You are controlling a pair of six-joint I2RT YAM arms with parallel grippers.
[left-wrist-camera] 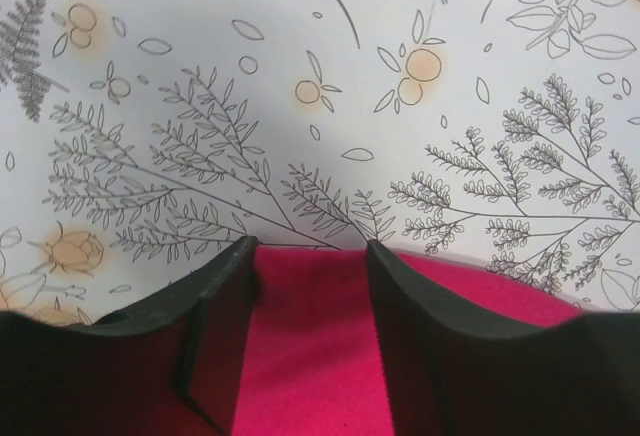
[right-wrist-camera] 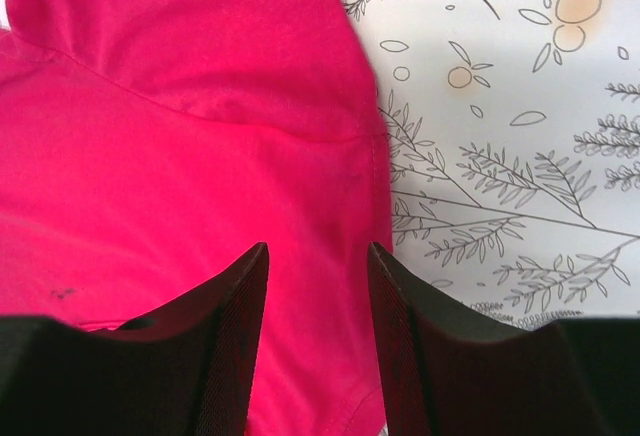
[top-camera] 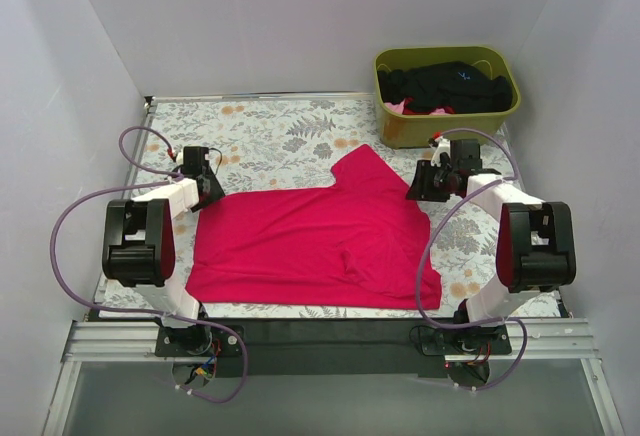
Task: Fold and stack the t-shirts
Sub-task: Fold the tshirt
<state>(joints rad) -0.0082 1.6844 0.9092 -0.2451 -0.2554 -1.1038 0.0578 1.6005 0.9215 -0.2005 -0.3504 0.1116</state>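
Observation:
A crimson-red t-shirt (top-camera: 310, 246) lies spread flat on the floral table, one sleeve pointing to the far side. My left gripper (top-camera: 205, 191) is down at the shirt's far left corner. In the left wrist view its jaws (left-wrist-camera: 310, 246) stand apart, astride the red cloth's edge (left-wrist-camera: 310, 356), with flat cloth between the fingers. My right gripper (top-camera: 425, 184) is at the shirt's right side, just below the sleeve. Its fingers (right-wrist-camera: 318, 248) are also apart over the red cloth (right-wrist-camera: 180, 156) beside the hem. Black t-shirts (top-camera: 450, 86) lie heaped in a bin.
An olive-green bin (top-camera: 400, 124) stands at the table's far right corner, holding dark garments and a bit of pink cloth. White walls close in the table on three sides. The floral tablecloth (top-camera: 280, 126) shows behind the shirt.

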